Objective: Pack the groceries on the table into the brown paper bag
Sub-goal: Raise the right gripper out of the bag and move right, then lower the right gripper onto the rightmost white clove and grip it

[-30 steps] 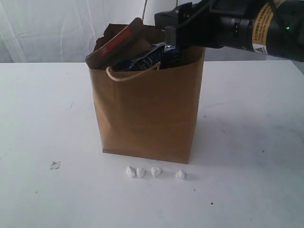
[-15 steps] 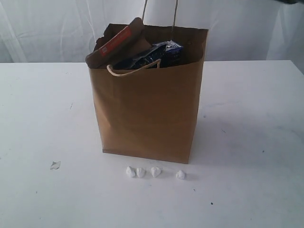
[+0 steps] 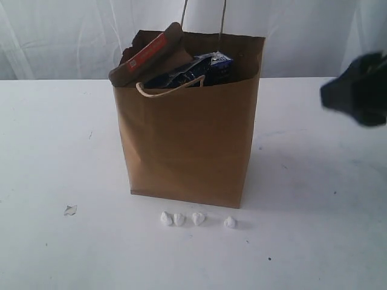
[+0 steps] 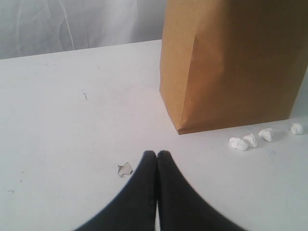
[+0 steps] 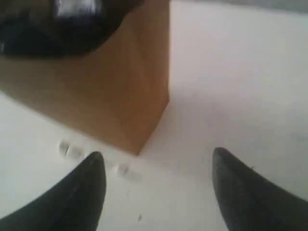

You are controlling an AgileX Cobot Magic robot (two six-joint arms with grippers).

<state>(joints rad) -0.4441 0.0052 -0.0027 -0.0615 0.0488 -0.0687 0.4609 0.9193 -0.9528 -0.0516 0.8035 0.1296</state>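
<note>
Right gripper [image 5: 156, 159] hangs spread and empty over the table [image 3: 60, 151]. The bag [image 3: 187, 145] stands apart ahead of it, pouch [image 3: 148, 54] and carton [image 3: 208, 65] poking out. Left gripper [image 4: 157, 153] is clenched empty, crumbs [image 4: 250, 140] ahead. Packing looks done; next likely needs more handling by the right gripper.

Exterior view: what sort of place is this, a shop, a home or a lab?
Probably a lab or staged test setup: a large white table, a plain white curtain as backdrop, and a lone brown paper bag standing on it.
</note>
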